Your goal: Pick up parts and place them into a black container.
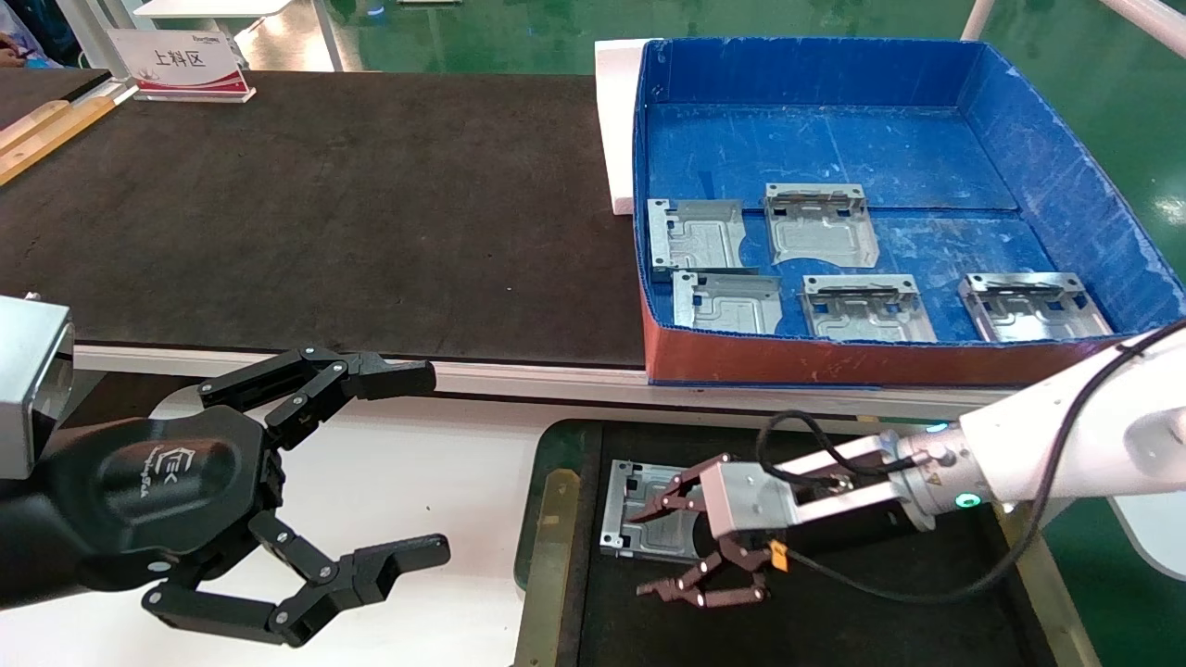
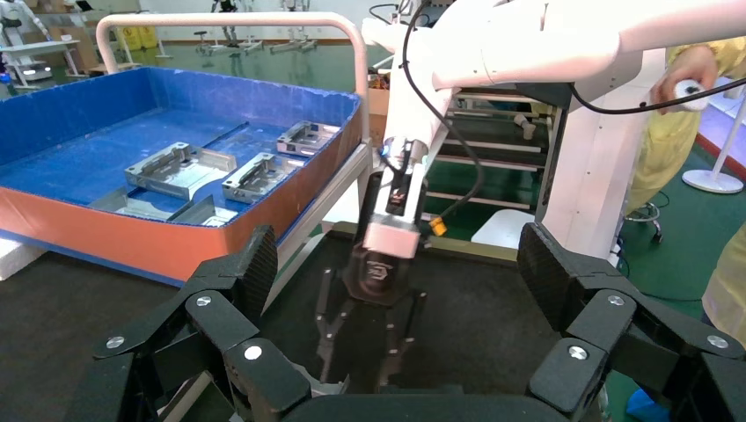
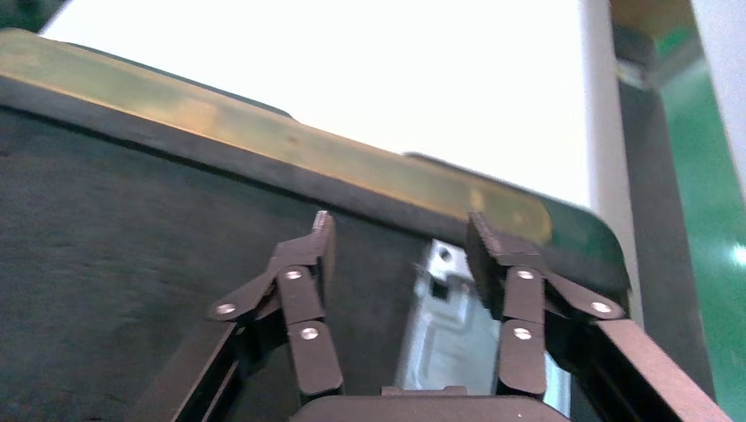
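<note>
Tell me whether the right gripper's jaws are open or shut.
Open. The right gripper hovers over the black container, jaws spread, one part lying flat beneath.

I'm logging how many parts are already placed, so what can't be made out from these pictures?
- Head view: the black container runs off the bottom edge, and the right gripper with its arm covers part of the floor and the right side of the one visible part.
- Right wrist view: that part is partly hidden behind the right-hand finger.
- Left gripper: parked, holding nothing.

The right gripper (image 1: 690,547) hides one side of the part (image 1: 644,521), and the black container (image 1: 547,547) is cut by the lower edge.
</note>
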{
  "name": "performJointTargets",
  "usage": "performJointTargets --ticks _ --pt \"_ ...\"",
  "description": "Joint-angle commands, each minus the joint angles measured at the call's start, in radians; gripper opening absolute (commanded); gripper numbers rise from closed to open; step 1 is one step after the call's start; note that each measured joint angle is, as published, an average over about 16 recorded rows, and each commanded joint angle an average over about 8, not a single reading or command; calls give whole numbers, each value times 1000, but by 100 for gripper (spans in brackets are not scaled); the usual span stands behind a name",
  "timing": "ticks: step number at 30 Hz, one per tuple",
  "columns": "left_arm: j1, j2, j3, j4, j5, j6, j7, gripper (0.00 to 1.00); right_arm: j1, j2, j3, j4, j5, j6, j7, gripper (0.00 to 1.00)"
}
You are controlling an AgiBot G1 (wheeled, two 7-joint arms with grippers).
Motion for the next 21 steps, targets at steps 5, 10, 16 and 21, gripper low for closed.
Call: performJointTargets --ticks 5,10,16,21 --pt "0 0 0 0 0 0 0 100 9 32 8 80 79 -46 16 100" --pt "0 0 0 0 0 0 0 100 2 69 8 174 183 -60 98 100" --pt "0 0 0 0 0 0 0 100 -6 82 9 211 229 -67 121 100" --pt "0 0 0 0 0 0 0 100 -7 78 10 196 208 -60 110 100"
